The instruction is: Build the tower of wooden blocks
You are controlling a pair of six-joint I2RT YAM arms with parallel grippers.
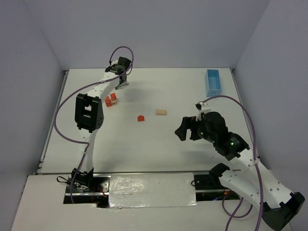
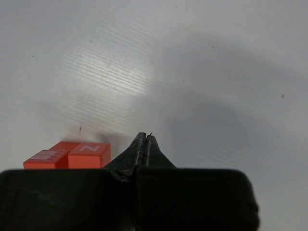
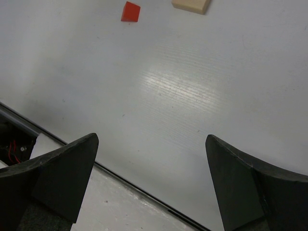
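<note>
The wooden blocks lie in three spots on the white surface point(image 1: 144, 154). A pair of red-orange blocks point(image 1: 111, 100) sits toward the far-left corner, the two side by side and touching (the left wrist view shows pale markings on their top faces). Near the middle of the surface, a single red-orange block point(image 1: 141, 118) lies just beside a tan bar point(image 1: 160, 112), with a small gap between them.

The left gripper point(image 1: 123, 84) is close to the far edge, near the pair but apart from it. Its jaws are clenched tip to tip with nothing between them, and in its own camera the pair point(image 2: 67, 156) sits just off to one side of the tips.

The right gripper point(image 1: 185, 129) hangs over the right half of the surface, its jaws released wide and empty. Its camera looks toward the single block point(image 3: 131, 11) and the tan bar point(image 3: 191, 5), both well ahead of the tips.

A light-blue tray point(image 1: 213, 82) rests at the far-right corner.
</note>
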